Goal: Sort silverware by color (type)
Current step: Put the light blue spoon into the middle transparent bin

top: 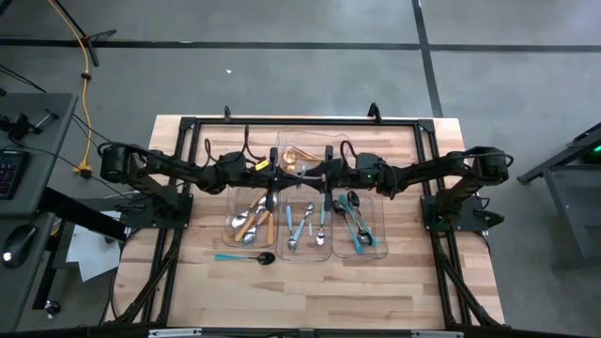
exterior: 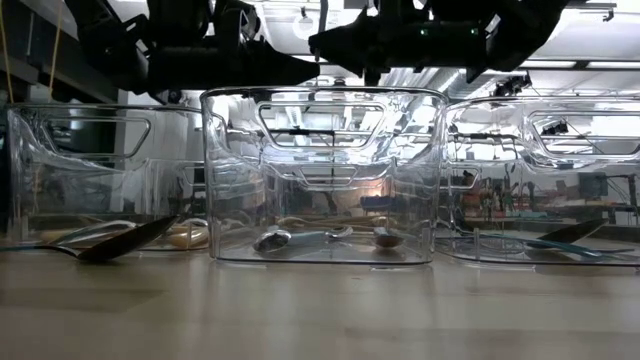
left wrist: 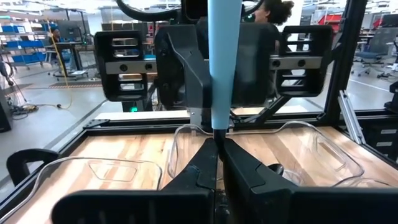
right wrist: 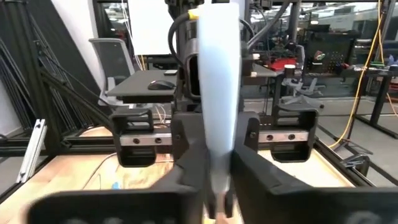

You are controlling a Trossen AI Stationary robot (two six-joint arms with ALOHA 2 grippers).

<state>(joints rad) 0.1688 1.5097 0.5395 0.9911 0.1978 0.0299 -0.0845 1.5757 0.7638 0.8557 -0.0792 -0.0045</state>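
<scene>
The two arms meet above the middle of the table, gripper facing gripper, and one piece of cutlery with a light-blue handle stands between them; it looks like a handover in the air. The left gripper has its two fingers pressed together on the low end of this piece, so the handle rises straight up from the fingertips; the right gripper has its fingers on both sides of the same handle and narrowing on it, but whether they already press it, I cannot tell.

The handle is a smooth plastic, stiff and light, and probably slippery; the piece is long and thin, so it can turn in a pinch like a needle if only one point holds it. A good place to take it is the flat middle of the handle, with the pads across the wide faces, not on the narrow edges; the metal end is harder and more polished, so I judge it gives less friction.

Under the grippers stand three clear trays; below the left gripper lie pieces with orange handles, below the meeting point lie pieces with light-blue handles, and below the right gripper lie dark pieces with teal handles; some gold pieces lie beyond the grippers; one teal spoon lies on the wood outside the trays, on the left arm's side.
</scene>
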